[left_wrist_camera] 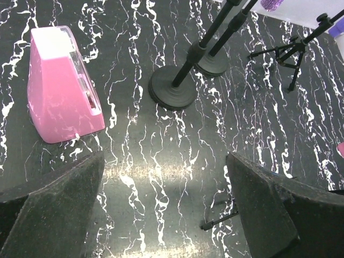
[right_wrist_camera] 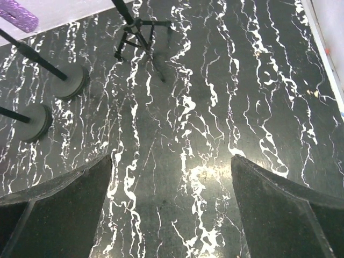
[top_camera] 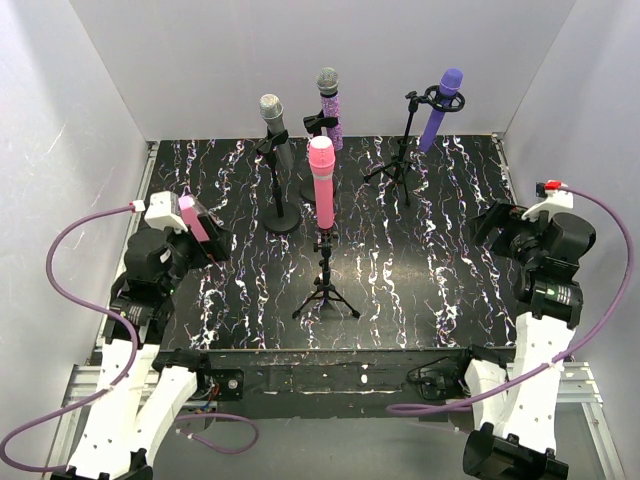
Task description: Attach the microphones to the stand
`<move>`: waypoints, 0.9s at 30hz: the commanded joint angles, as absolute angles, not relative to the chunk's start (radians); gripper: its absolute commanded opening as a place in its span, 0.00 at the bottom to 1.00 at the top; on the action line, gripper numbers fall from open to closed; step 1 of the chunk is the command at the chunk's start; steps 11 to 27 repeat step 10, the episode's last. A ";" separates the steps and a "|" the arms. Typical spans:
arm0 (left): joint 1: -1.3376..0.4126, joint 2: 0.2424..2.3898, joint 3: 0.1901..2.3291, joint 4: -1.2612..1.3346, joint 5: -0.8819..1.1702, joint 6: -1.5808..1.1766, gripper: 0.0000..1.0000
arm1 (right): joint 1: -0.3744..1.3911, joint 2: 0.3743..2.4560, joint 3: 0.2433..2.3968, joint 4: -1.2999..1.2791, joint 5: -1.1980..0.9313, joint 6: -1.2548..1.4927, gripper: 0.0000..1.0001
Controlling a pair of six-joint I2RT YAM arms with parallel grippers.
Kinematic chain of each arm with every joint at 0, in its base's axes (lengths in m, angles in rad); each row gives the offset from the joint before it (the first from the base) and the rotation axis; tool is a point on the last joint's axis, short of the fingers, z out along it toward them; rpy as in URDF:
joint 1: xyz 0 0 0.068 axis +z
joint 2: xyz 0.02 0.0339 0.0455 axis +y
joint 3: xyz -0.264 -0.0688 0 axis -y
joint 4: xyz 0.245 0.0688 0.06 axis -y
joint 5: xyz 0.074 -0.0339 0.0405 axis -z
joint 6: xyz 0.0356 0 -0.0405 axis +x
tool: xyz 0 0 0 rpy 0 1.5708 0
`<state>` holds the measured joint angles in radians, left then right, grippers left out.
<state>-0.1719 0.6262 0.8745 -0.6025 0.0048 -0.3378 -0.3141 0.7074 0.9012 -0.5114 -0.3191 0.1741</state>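
Four microphones stand clipped in stands on the black marbled table. The silver-grey microphone (top_camera: 273,118) is on a round-base stand (top_camera: 283,216). Behind it is the glittery pink-purple microphone (top_camera: 330,112). The purple microphone (top_camera: 441,104) leans in a tripod stand (top_camera: 399,160) at the back right. The pink microphone (top_camera: 321,184) stands upright on the near tripod stand (top_camera: 325,285). My left gripper (top_camera: 208,240) (left_wrist_camera: 165,161) hangs open over bare table at the left. My right gripper (top_camera: 492,225) (right_wrist_camera: 172,158) is open over bare table at the right. Neither holds anything.
A pink wedge-shaped object (left_wrist_camera: 59,91) sits on the table just beyond my left gripper. Two round stand bases (left_wrist_camera: 172,88) (left_wrist_camera: 214,63) lie ahead of it, and one leg of the near tripod (left_wrist_camera: 220,219) reaches close to its right finger. White walls enclose the table.
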 commanded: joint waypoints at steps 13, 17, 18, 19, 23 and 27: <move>-0.166 0.649 0.896 -0.589 0.055 -0.316 0.98 | -0.324 0.713 0.939 -0.485 -0.402 0.176 0.98; -0.166 0.649 0.896 -0.589 0.055 -0.316 0.98 | -0.324 0.713 0.939 -0.485 -0.402 0.176 0.98; -0.166 0.649 0.896 -0.589 0.055 -0.316 0.98 | -0.324 0.713 0.939 -0.485 -0.402 0.176 0.98; -0.166 0.649 0.896 -0.589 0.055 -0.316 0.98 | -0.324 0.713 0.939 -0.485 -0.402 0.176 0.98; -0.166 0.649 0.896 -0.589 0.055 -0.316 0.98 | -0.324 0.713 0.939 -0.485 -0.402 0.176 0.98; -0.166 0.649 0.896 -0.589 0.055 -0.316 0.98 | -0.324 0.713 0.939 -0.485 -0.402 0.176 0.98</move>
